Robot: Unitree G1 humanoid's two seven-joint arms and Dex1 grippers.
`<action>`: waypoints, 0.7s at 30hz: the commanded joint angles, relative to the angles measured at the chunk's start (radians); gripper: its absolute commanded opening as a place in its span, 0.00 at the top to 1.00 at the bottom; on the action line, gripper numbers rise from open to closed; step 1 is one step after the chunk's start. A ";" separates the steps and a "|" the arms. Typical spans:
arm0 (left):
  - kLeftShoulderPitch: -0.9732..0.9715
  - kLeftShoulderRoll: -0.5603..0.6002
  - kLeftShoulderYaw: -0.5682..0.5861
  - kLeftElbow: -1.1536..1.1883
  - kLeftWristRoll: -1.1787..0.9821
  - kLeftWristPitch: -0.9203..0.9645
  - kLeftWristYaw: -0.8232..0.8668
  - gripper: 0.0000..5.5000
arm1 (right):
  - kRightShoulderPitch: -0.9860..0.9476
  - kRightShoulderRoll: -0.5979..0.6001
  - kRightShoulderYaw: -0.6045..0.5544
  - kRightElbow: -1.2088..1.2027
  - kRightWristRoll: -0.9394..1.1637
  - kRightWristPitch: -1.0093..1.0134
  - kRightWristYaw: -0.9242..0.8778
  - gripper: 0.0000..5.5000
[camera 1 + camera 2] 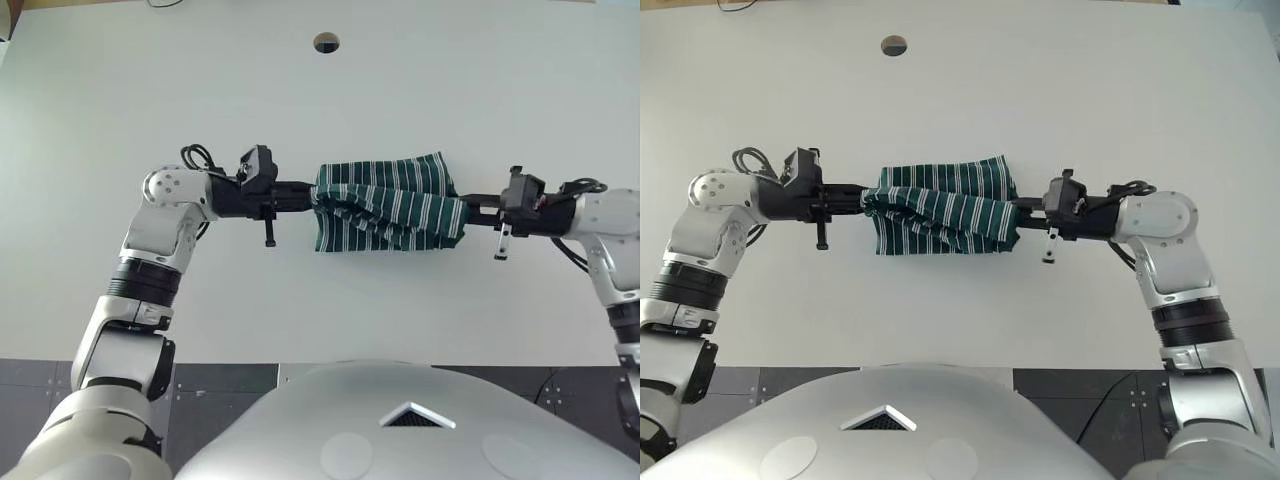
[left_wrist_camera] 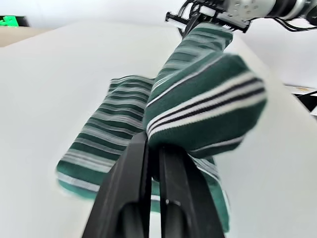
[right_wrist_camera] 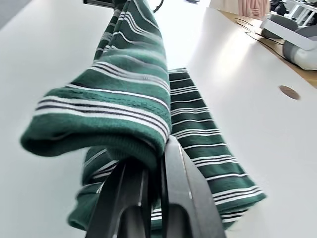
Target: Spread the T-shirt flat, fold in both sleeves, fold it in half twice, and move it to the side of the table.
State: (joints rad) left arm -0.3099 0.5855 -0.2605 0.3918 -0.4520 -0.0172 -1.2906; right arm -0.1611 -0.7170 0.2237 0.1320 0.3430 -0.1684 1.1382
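T-shirt (image 1: 385, 198), green with white stripes, folded, ends pinched by left gripper (image 1: 312, 197), right gripper (image 1: 466, 208)

V. bright, even light; soft faint shadow under T-shirt (image 1: 385, 200) on table (image 1: 300, 100); some glare in rt wrist view.

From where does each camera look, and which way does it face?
Left eye view: on the head, looking forward and down at the table; both arms show.
Right eye view: same head, same scene, both arms.
Left wrist view: on the left wrist, looking along the left end effector to the T-shirt.
Right wrist view: on the right wrist, looking along the right end effector to the T-shirt.
Shared: the T-shirt, in all four.
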 commanded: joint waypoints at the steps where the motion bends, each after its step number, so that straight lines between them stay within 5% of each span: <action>1: -0.055 -0.026 0.024 0.049 0.064 -0.022 0.007 0.98 | -0.059 0.045 -0.013 0.068 -0.062 0.003 -0.039 0.98; 15: -0.162 -0.147 0.070 0.252 0.262 -0.046 0.235 0.98 | -0.188 0.194 -0.028 0.313 -0.186 -0.028 -0.146 0.98; 21: -0.177 -0.163 0.072 0.331 0.324 -0.045 0.274 0.79 | -0.189 0.220 -0.037 0.355 -0.209 -0.017 -0.176 0.84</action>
State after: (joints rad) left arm -0.4557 0.4271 -0.1957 0.6775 -0.1644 -0.0581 -1.0651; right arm -0.3333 -0.5091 0.2056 0.4648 0.1486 -0.1919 0.9863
